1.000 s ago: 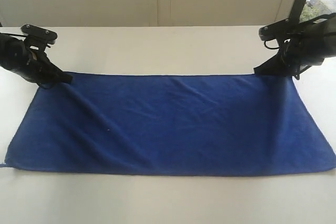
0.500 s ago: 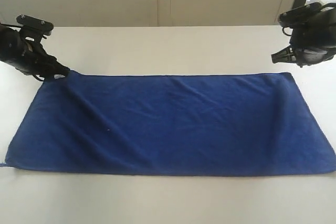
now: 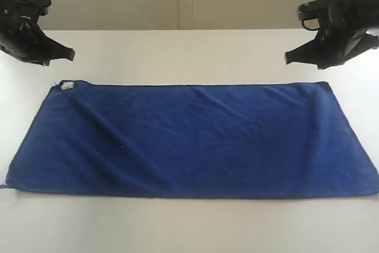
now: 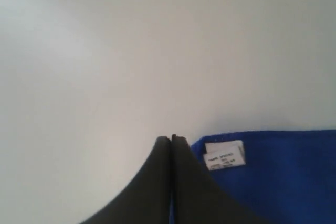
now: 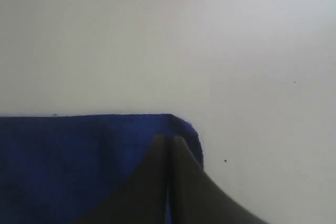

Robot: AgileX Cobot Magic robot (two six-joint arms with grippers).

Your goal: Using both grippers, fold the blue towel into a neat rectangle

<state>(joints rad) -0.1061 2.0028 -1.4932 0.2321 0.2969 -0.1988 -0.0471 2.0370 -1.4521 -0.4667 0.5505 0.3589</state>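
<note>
Both arms are off the towel's far corners now, lifted clear compared with a second ago. Left gripper (image 3: 71, 54) and right gripper (image 3: 288, 58): I see the jaws clenched on nothing. Blue towel (image 3: 189, 140) lies flat and unfolded on the worktop (image 3: 177, 51). The white label (image 3: 67, 85) at its far-left corner is now uncovered. Count: one towel, two grippers, one label.

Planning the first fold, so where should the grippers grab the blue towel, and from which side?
Likely the two far corners, pinched from the far edge: the blue towel lies flat, and the left gripper and right gripper hang shut near those corners.
</note>
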